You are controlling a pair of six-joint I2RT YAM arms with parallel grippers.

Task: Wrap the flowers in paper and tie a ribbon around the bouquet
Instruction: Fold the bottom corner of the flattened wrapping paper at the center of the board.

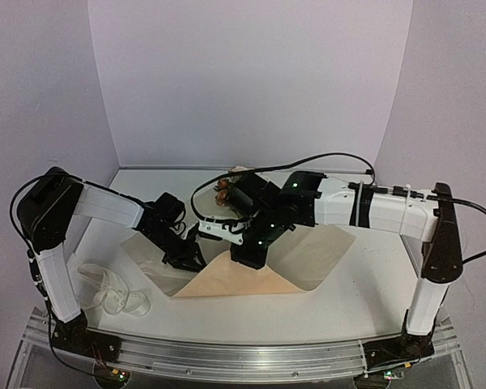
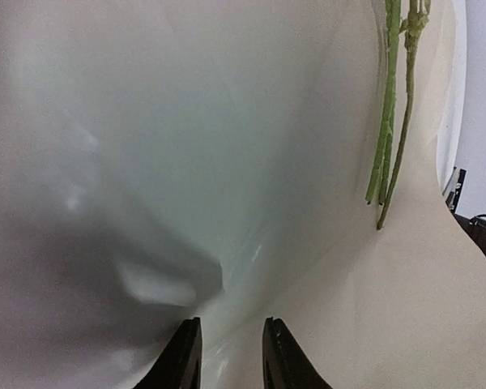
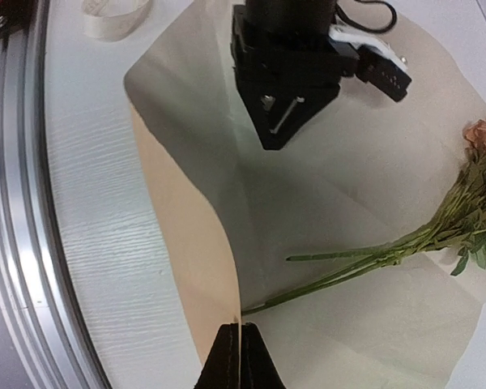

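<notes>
The peach-tan paper (image 1: 243, 281) lies spread on the table, its near edge lifted into a standing fold. My right gripper (image 3: 240, 331) is shut on that raised edge of the paper (image 3: 186, 243). The flowers (image 3: 470, 203) lie on the sheet, rose heads at the far side (image 1: 225, 193), and the thin green stems (image 2: 391, 121) point toward my right gripper. My left gripper (image 2: 232, 336) hovers low over the inner face of the paper (image 2: 227, 146), jaws a little apart with nothing between them. It shows in the right wrist view as a black head (image 3: 285, 89) pointing down at the sheet. The ribbon (image 1: 113, 293) lies loose at the front left.
A metal rail (image 1: 227, 352) runs along the table's near edge, close to the ribbon (image 3: 117, 16). White walls enclose the back and sides. Both arms cross over the middle of the table, and a black cable (image 1: 332, 158) loops above the right arm.
</notes>
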